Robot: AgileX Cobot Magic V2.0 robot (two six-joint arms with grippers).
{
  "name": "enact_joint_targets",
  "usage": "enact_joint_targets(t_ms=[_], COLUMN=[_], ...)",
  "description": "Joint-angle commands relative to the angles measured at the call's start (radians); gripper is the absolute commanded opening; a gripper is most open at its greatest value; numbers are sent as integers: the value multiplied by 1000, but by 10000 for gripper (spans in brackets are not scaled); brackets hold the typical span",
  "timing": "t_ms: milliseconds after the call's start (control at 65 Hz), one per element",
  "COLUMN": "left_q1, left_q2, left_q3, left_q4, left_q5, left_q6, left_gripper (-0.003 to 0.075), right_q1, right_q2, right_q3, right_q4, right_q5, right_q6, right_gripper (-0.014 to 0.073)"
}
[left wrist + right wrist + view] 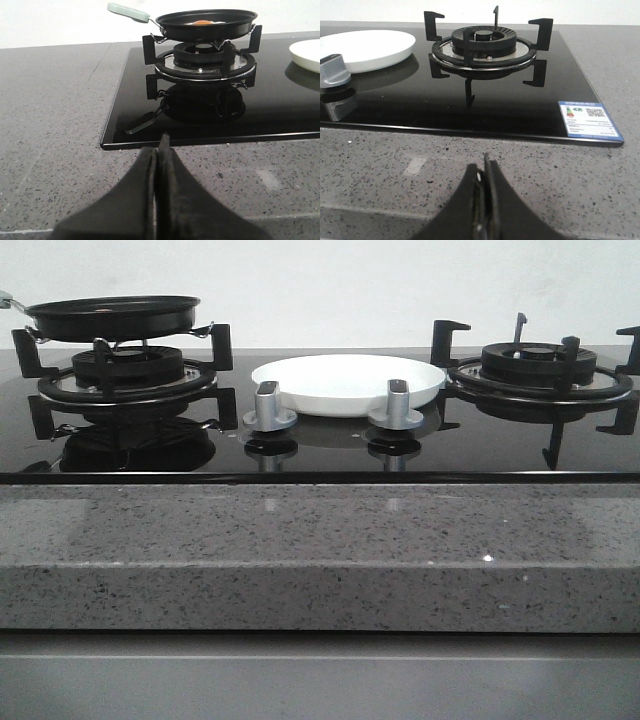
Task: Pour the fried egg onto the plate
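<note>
Waiting at the start: both grippers, left (159,150) and right (486,172), were closed and empty; next move needed the pan (206,24) handle (128,12) grabbed.

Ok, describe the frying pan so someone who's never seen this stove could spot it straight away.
Start at the black glass hob set in the grey speckled counter. On its left burner sits the frying pan, black and shallow, with a pale green handle. The right burner is bare, and the plate between them is white.

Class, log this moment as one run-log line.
left gripper shut, idle | right gripper shut, idle | egg in pan | plate bare
</note>
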Motion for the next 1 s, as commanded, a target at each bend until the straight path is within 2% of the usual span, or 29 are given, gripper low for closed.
enact_joint_targets(t_ms=[0,785,985], left_q1=[2,2,2], left_q2=[-16,-16,-16], left_q3=[6,6,6], left_q4=[-10,-10,-10], left_q5=[-87,-87,-87], left_q6=[-10,-10,-10], left_gripper=[-19,-19,-19], right_q1=[-7,-7,-5], right_q2=[-20,-20,-20], right_q3=[-3,-3,-3], right_q4=[2,2,-36], right_q5=[-77,-78,-78], right_q6=[-2,-2,-3], right_gripper=[-67,-67,-67])
